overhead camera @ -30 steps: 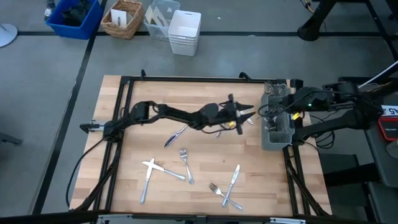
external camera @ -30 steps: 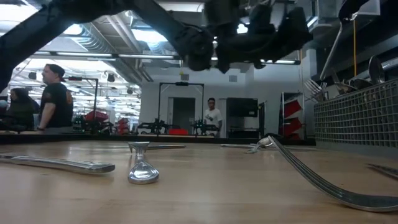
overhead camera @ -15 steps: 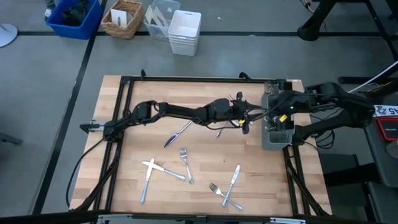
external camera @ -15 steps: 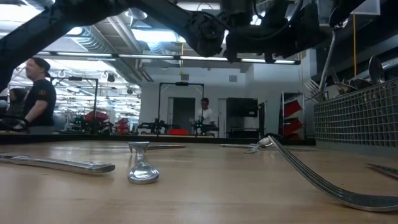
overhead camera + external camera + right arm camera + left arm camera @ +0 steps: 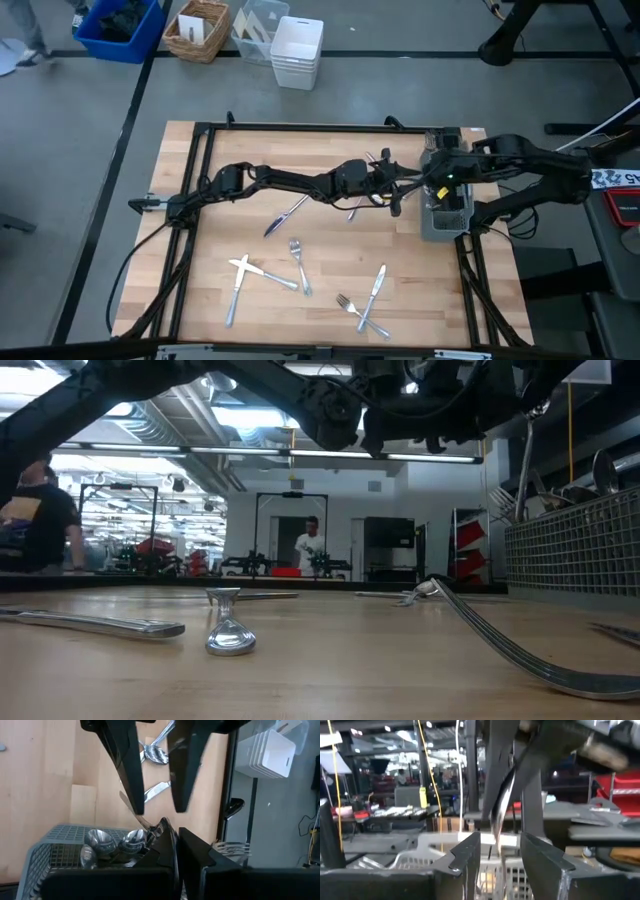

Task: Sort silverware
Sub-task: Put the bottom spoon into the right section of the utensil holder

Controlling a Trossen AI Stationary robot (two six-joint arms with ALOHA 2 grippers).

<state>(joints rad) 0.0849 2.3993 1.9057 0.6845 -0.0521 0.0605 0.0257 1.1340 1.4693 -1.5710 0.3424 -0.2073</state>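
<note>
Where the arms meet: at the left edge of the caddy [image 5: 445,210], on the right side of the tabletop [image 5: 440,290].
Right hand [image 5: 432,185]: over the caddy, fingers together and clamped on a slim silver piece [image 5: 137,815] right at their tips.
Slim silver piece: held in the air, above the caddy's edge; in the low view it hangs almost upright [image 5: 528,450]. Fork, spoon or knife cannot be told.
Left hand [image 5: 398,192]: at the end of the arm stretched across the tabletop, facing the right hand, fingers apart. In its own wrist view the piece [image 5: 501,815] shows in line with the gap between them; whether they touch it cannot be told.
Caddy contents: three spoon bowls [image 5: 100,840] at the mesh wall; fork tines [image 5: 505,500] and a spoon [image 5: 603,465] stand above the rim.
Loose silverware: spread over both halves of the tabletop, some of it under the left hand, close to the caddy. A knife [image 5: 285,215] lies just beside the left arm, a fork [image 5: 298,265] nearer the front, crossed pieces [image 5: 245,270] to the left, and a crossed fork and knife [image 5: 365,305] at the front.
Floor beyond the tabletop: white bin [image 5: 297,50], wicker basket [image 5: 197,30], blue bin [image 5: 120,28].
</note>
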